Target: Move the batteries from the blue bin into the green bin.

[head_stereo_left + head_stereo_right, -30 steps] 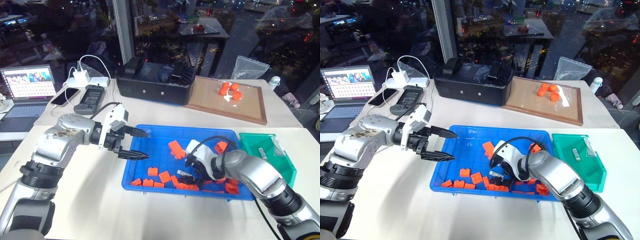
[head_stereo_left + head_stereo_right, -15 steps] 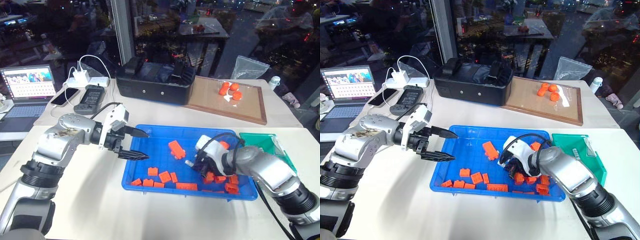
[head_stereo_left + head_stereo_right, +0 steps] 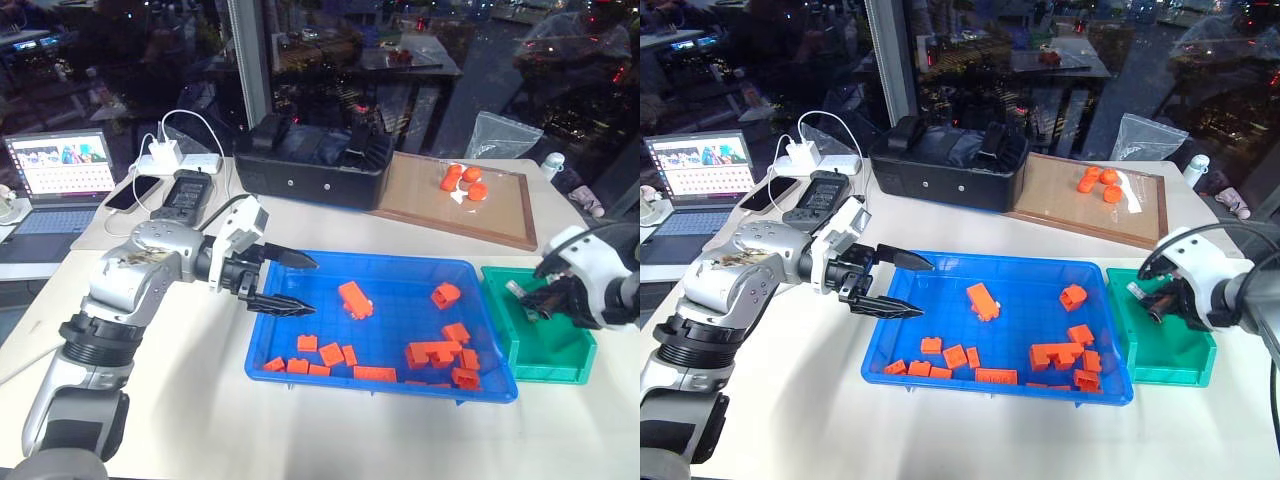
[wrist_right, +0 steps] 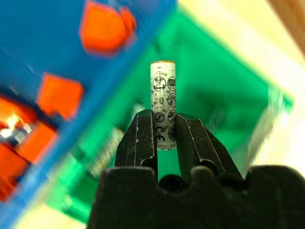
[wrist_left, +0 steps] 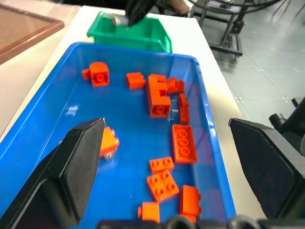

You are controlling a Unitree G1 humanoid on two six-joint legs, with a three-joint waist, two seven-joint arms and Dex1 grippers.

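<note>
Pinching a battery [image 4: 163, 105] over the green bin [image 3: 560, 360], our right gripper [image 4: 163, 131] hovers (left gripper [image 3: 292, 282] spread wide).

place: I think I am in an office or lab high up at night | why: big dark windows [image 3: 400, 60] with city lights | white tables [image 3: 180, 400] | an open laptop [image 3: 55, 175] | a charger with white cables [image 3: 165, 150] | a black case [image 3: 315, 160]

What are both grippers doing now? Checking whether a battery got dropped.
Left gripper: open, empty.
Right gripper: shut on a battery, above the green bin.
</note>
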